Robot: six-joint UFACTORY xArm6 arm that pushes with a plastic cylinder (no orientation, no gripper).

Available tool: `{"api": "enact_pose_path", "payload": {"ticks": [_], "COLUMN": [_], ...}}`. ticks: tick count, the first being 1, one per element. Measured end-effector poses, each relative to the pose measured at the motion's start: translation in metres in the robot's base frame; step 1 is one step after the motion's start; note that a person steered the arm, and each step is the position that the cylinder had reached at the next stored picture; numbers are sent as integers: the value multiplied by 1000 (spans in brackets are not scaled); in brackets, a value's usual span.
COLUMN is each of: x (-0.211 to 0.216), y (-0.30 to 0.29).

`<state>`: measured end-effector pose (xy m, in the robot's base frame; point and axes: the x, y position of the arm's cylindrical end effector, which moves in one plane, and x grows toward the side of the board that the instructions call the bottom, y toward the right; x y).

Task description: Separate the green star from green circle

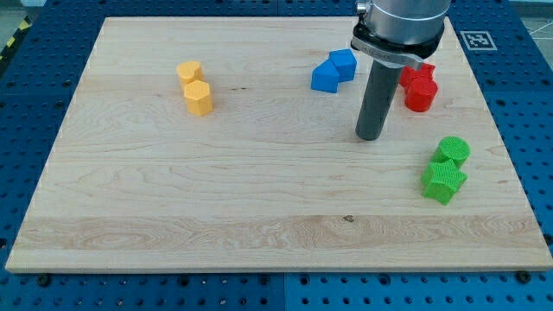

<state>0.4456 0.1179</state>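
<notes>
The green circle [454, 149] sits at the view's right, touching the green star [443, 180] just below it. My tip [370, 136] rests on the board to the left of the green pair and a little above them, about a block's width or more away, touching no block.
Two red blocks [419, 86] lie just right of the rod, near the view's top. Two blue blocks [333, 71] lie to its upper left. Two yellow blocks [195, 86] stand at the view's upper left. The wooden board [216, 199] ends close to the right of the green blocks.
</notes>
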Motion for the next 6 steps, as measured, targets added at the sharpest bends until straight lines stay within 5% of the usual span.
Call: {"api": "enact_pose_path", "payload": {"ticks": [3, 6], "x": [-6, -6], "y": [-3, 123]}}
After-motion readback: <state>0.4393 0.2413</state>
